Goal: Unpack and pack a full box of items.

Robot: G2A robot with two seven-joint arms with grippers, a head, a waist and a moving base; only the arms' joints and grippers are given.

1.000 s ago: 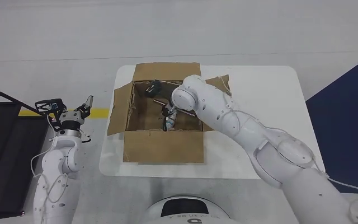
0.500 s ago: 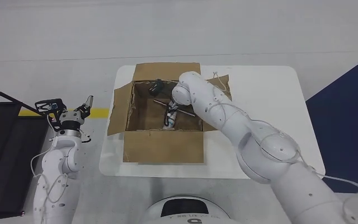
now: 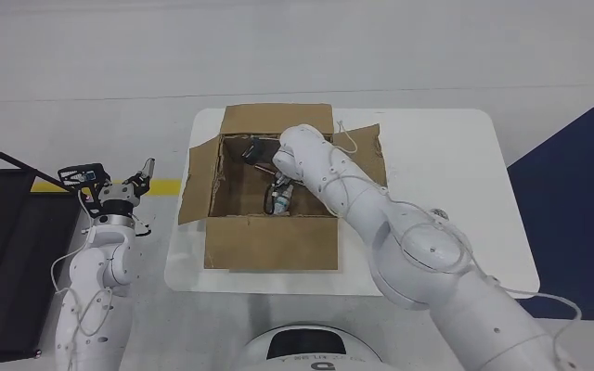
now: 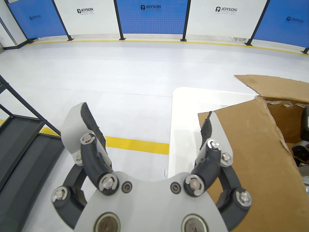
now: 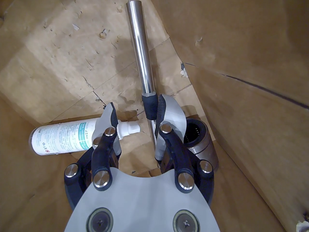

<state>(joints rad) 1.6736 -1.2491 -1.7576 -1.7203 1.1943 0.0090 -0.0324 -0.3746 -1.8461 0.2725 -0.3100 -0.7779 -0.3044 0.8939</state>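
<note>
Box (image 3: 269, 243) open at desk (image 3: 445, 185) 9 o'clock, top view; left gripper (image 3: 109, 176) farther out at 9. Left wrist view: jaws wide, empty. Right wrist view: right gripper (image 5: 137, 105) part-open astride rod (image 5: 141, 49) at its black sleeve, unclamped. Rod likely stiff, heavy, slick; take the sleeve.

Down inside a cardboard box (image 5: 241, 37), with the right gripper (image 5: 135, 104) in the frame's foreground, fingers (image 5: 174, 114) spread apart and closed on nothing. Between those fingers, a shiny metal rod (image 5: 141, 56) running from mid-frame away across the scuffed box floor, its black band (image 5: 149, 107) close against one finger's inner pad. Lying on its side partly behind the other finger, a white spray bottle (image 5: 62, 137) with its neck pointing toward the rod; just beside the finger at the band, a dark metal cylinder (image 5: 200, 138) near the box wall.
</note>
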